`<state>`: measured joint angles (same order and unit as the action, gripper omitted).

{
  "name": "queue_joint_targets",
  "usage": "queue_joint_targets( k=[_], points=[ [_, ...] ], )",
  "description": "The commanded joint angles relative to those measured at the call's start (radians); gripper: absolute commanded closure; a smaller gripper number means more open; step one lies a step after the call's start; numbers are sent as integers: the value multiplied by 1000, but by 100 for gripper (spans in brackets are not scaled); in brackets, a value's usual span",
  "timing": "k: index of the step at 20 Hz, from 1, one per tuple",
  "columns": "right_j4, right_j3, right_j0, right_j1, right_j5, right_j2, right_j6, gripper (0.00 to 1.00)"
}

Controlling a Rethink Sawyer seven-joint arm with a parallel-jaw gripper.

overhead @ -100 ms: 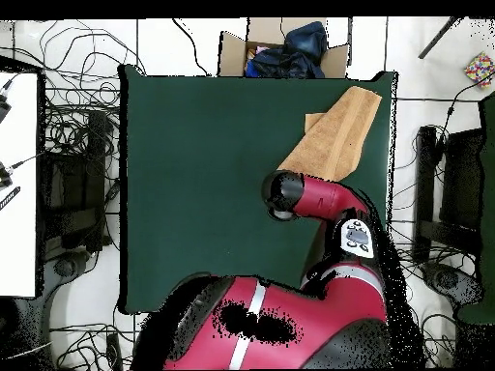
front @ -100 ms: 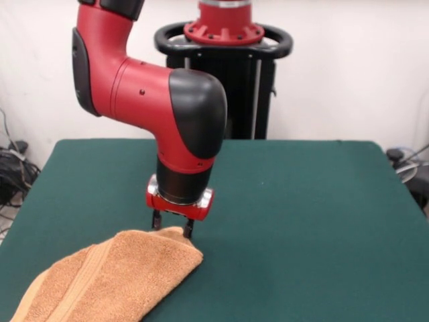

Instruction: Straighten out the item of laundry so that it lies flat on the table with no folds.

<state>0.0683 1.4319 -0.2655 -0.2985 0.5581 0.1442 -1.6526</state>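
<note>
**Towel bunched at a table corner, claw on its tip**

Green felt stretches bare across most of the table (front @ -100 ms: 315,201), leaving wide room beyond the cloth. An orange-tan towel (front @ -100 ms: 114,282) lies folded over itself near one corner, its low end running past the front view's bottom edge. At its upper tip, the gripper (front @ -100 ms: 172,228) has its fingers spread open at the towel's raised corner.

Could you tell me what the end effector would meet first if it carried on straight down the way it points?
Most likely the towel: the end effector points down at its raised corner, seemingly touching it already.
</note>
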Motion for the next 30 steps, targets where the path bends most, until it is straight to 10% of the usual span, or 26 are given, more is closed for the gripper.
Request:
queue_joint_targets(
  k=[1,17,18,30],
  points=[
    [35,32,-29,71,48,-111,-9,100],
    [67,46,-13,57,72,-79,-8,100],
    [69,45,-6,55,78,-75,-14,0],
    [23,125,27,-36,100,-93,-100,0]
  ],
)
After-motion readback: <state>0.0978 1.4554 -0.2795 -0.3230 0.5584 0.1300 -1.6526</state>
